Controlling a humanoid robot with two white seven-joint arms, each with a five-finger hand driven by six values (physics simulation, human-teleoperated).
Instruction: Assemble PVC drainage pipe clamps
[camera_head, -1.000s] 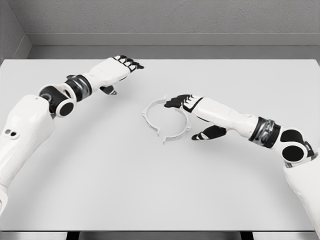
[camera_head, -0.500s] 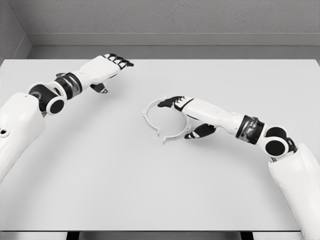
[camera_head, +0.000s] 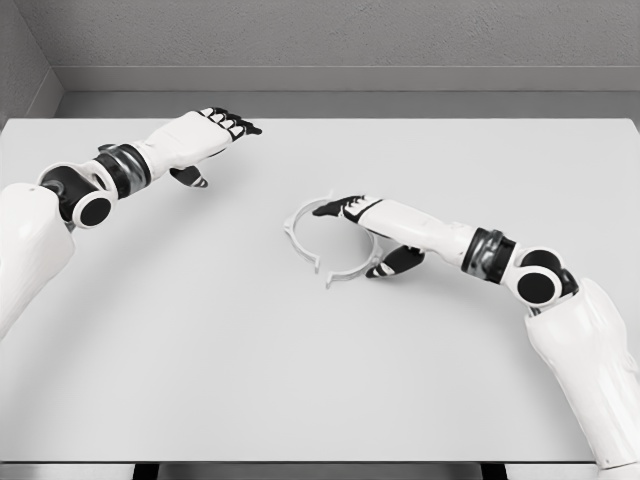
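Table: we see a plain white table filling most of the view, with grey walls behind it.
Containers: the only ring-like thing is the pipe clamp, and its inside shows only bare table.
Pipe clamp: a thin white pipe clamp lies flat near the middle of the table, a near-circular ring with small tabs sticking out from its rim.
Right hand: our right hand comes in from the lower right and lies low across the far right part of the ring, fingers stretched out and slightly apart over the rim, dark thumb just outside the ring's right edge. We cannot tell whether the fingers touch the ring; they are not closed around it.
Left hand: our left hand hovers at the upper left, well apart from the clamp, fingers extended and relaxed, holding nothing.
In the way: the right hand and forearm cover the ring's upper right arc.
Hard to make out: the clamp is white on white, so its seams and whether it is one piece or two halves are unclear. Both upper arms are cut off by the picture's edges.
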